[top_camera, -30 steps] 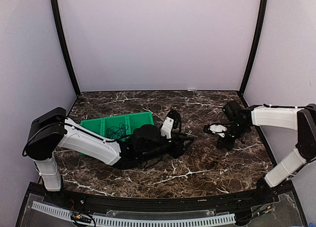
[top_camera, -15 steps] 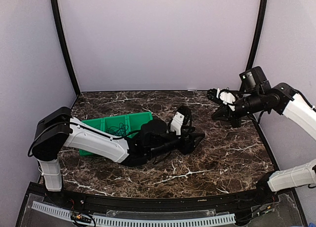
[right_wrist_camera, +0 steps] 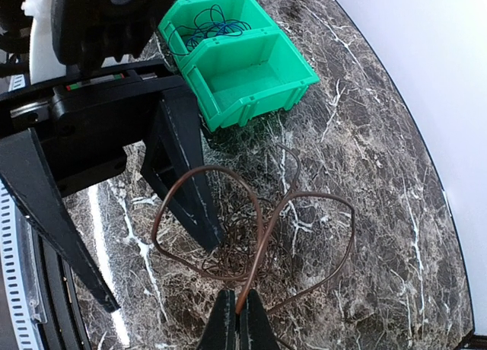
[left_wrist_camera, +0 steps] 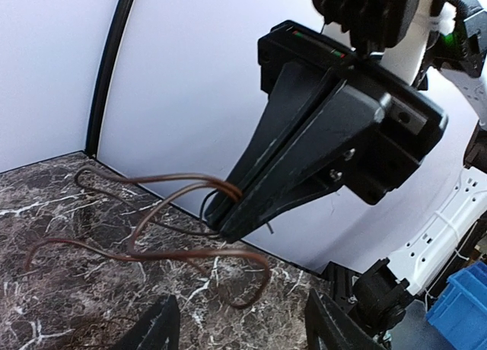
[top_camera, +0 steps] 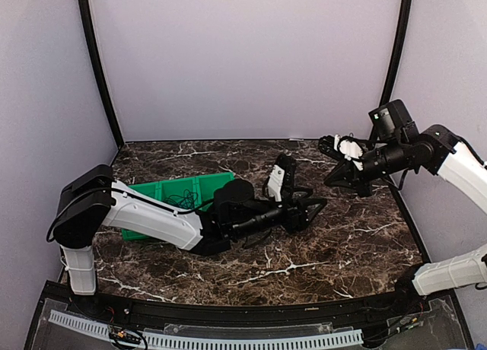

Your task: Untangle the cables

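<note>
Step in hand, as I read it: presenting the snarl for a second grasp.

- The right gripper (right_wrist_camera: 237, 308) is clamping a strand of the brown cable (right_wrist_camera: 211, 168), jaws pinched tight on it. It is holding the bundle up over the right-centre of the marble table (right_wrist_camera: 365, 137).
- The left gripper (top_camera: 312, 211) is raised and stretched out across the table. Its jaws are spread wide and gripping nothing. In the right wrist view its two fingers are flanking the left side of the loops.
- The cable is hanging as several slack loops with a separate tangle of thin turns lying on the table below. I cannot tell whether the lowest loop is touching the marble.

Orientation: there is no single straight run.
- In the right wrist view the gripped strand is leading away from the fingertips towards the green bin (right_wrist_camera: 259, 103).
- In the left wrist view the loops are fanning sideways from the right gripper's tips, so the bundle's longer spread is running roughly level with the table.
- A free end is showing.

A second, bluish cable (right_wrist_camera: 213, 23) is sitting in a compartment of the bin, and the nearest compartment is empty.

Next move, in my judgement: the left jaws need to close on one outer loop. The two arms then need to draw apart slowly along that level axis. A fast pull is likely to cinch the loops.
</note>
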`<control>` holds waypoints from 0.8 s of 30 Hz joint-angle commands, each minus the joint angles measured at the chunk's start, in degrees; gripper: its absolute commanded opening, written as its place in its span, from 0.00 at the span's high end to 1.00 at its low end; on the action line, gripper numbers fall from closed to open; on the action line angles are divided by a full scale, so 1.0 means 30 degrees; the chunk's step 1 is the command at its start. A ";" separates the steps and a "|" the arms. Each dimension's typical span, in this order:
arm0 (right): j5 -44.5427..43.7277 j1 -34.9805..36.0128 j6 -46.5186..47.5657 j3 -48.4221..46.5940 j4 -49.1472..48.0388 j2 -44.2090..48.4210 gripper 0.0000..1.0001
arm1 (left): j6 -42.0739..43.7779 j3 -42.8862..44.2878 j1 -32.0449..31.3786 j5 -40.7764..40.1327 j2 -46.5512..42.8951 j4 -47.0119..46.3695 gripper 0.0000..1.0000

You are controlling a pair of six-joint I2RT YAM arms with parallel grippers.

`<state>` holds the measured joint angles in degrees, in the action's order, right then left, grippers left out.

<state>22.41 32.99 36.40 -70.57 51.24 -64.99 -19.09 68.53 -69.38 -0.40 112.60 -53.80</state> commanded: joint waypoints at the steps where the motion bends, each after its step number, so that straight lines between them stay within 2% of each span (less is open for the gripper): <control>1: -0.0090 0.0252 0.0044 0.0384 -0.0237 0.0168 1.00 | -0.1119 -0.0155 -0.0089 0.0778 -0.0218 -0.1740 0.42; 4: 0.0096 0.0303 0.0110 0.0519 -0.0279 0.0140 1.00 | -0.1796 -0.0138 0.0001 -0.0844 -0.0313 -0.1784 0.42; 8: 0.0121 0.0340 0.0114 0.0686 -0.0373 0.0141 1.00 | -0.3072 -0.0563 0.0413 -0.0967 -0.0353 -0.2879 0.46; 16: 0.0643 0.0383 0.0141 0.1013 -0.0629 0.0197 1.00 | -0.5558 -0.0758 0.1537 -0.0434 -0.0076 -0.3046 0.72; 19: 0.0865 0.0398 0.0148 0.1021 -0.0678 0.0084 0.98 | -0.5842 -0.0958 0.1758 -0.0152 0.0030 -0.3510 0.90; 22: 0.1394 0.0418 0.0198 0.1120 -0.0845 -0.0093 0.90 | -0.5713 -0.1245 0.1917 0.0045 -0.0166 -0.3887 1.00; 24: 0.1911 0.0424 0.0121 0.1178 -0.1273 -0.0250 0.68 | -0.5301 -0.1563 0.1983 -0.0030 -0.0591 -0.3965 1.00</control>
<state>24.58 33.45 36.80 -67.79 50.52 -65.06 -35.40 65.69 -63.59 -1.39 112.62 -62.46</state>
